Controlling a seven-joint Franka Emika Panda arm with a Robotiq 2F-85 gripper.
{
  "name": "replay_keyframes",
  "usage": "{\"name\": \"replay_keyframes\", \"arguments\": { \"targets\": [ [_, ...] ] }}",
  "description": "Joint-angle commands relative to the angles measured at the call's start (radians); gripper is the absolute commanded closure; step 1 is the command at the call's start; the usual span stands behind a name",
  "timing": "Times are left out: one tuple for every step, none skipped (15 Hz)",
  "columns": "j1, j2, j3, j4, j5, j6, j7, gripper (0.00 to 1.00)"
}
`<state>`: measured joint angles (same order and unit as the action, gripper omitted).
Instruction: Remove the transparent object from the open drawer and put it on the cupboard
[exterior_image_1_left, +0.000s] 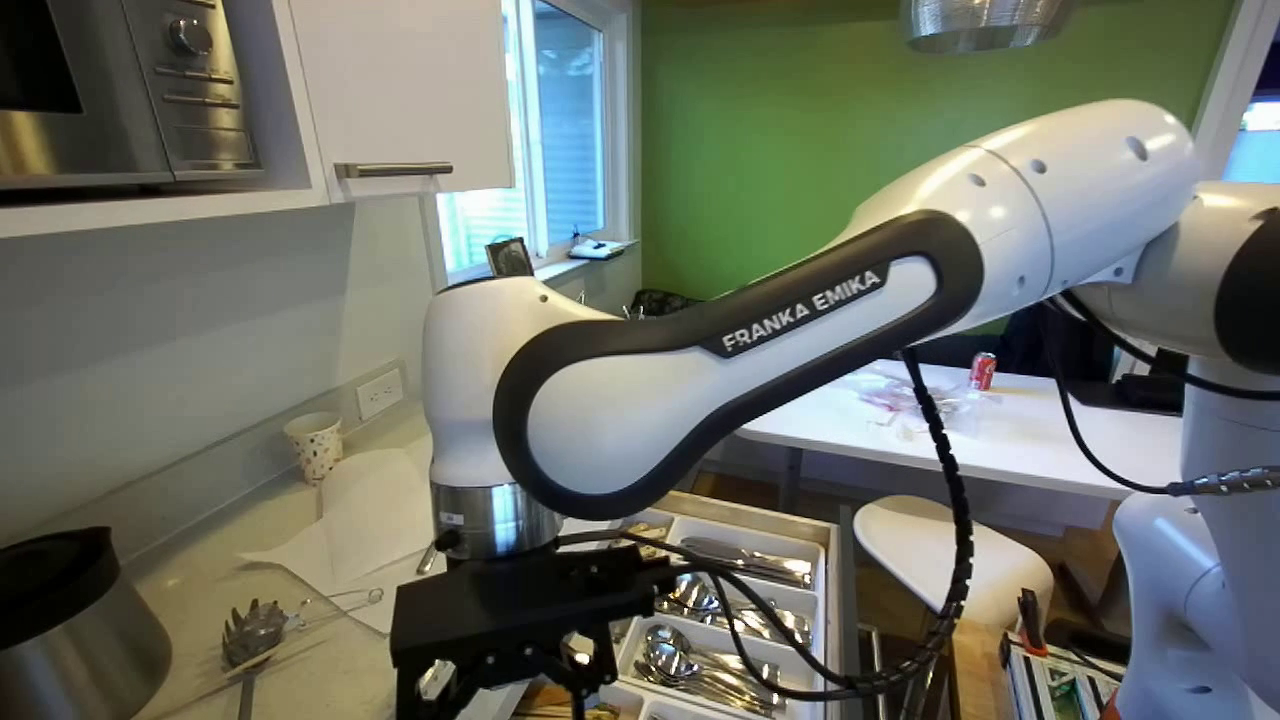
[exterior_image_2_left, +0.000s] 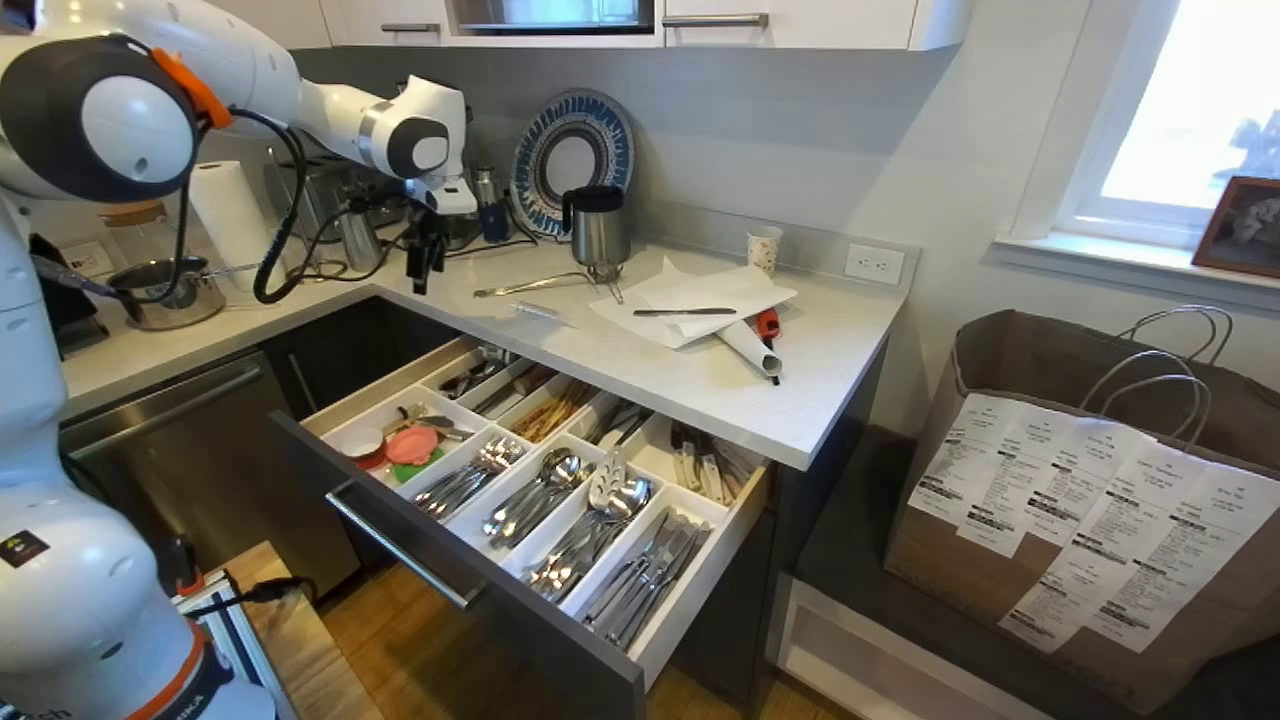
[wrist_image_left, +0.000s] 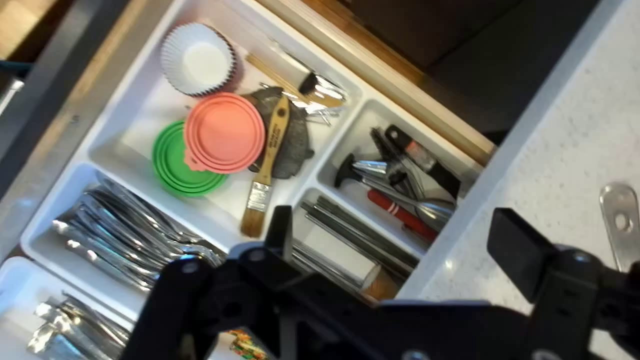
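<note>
The open drawer (exterior_image_2_left: 500, 620) holds a white divided tray of utensils. In the wrist view a clear, shiny packet-like item (wrist_image_left: 327, 91) lies in a tray compartment beside brushes and silicone cups. A clear object (exterior_image_2_left: 540, 312) also lies on the white countertop (exterior_image_2_left: 830, 350) near its front edge; I cannot tell its exact shape. My gripper (wrist_image_left: 397, 240) is open with nothing between its fingers. In the wrist view one finger is over the drawer tray and the other over the countertop (wrist_image_left: 550, 175). The gripper also shows in an exterior view (exterior_image_2_left: 425, 275), raised above the counter edge.
A steel pitcher (exterior_image_2_left: 600, 235), a whisk, tongs, white paper (exterior_image_2_left: 670, 290) with a knife, and a paper cup (exterior_image_2_left: 764, 248) stand or lie on the counter. Wall cabinets (exterior_image_1_left: 400, 90) hang above. A brown paper bag (exterior_image_2_left: 1000, 370) stands beside the counter.
</note>
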<state>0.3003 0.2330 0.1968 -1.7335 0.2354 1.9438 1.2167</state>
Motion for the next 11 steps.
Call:
{"name": "replay_keyframes", "arguments": {
  "targets": [
    [0.008,-0.084,0.027,-0.037,-0.038,-0.153,-0.104,0.0],
    [0.008,-0.1,0.033,-0.039,-0.049,-0.193,-0.137,0.0],
    [0.009,-0.117,0.037,-0.043,-0.064,-0.233,-0.173,0.0],
    [0.007,-0.132,0.04,-0.047,-0.076,-0.269,-0.214,0.0],
    [0.006,-0.146,0.042,-0.051,-0.094,-0.301,-0.257,0.0],
    [0.002,-0.159,0.041,-0.058,-0.116,-0.326,-0.304,0.0],
    [0.008,-0.109,0.041,-0.004,-0.079,-0.297,-0.226,0.0],
    [0.007,-0.115,0.041,-0.003,-0.082,-0.305,-0.236,0.0],
    [0.007,-0.117,0.041,-0.002,-0.082,-0.303,-0.236,0.0],
    [0.007,-0.115,0.041,-0.001,-0.082,-0.303,-0.236,0.0],
    [0.007,-0.113,0.041,-0.001,-0.082,-0.302,-0.236,0.0]
  ]
}}
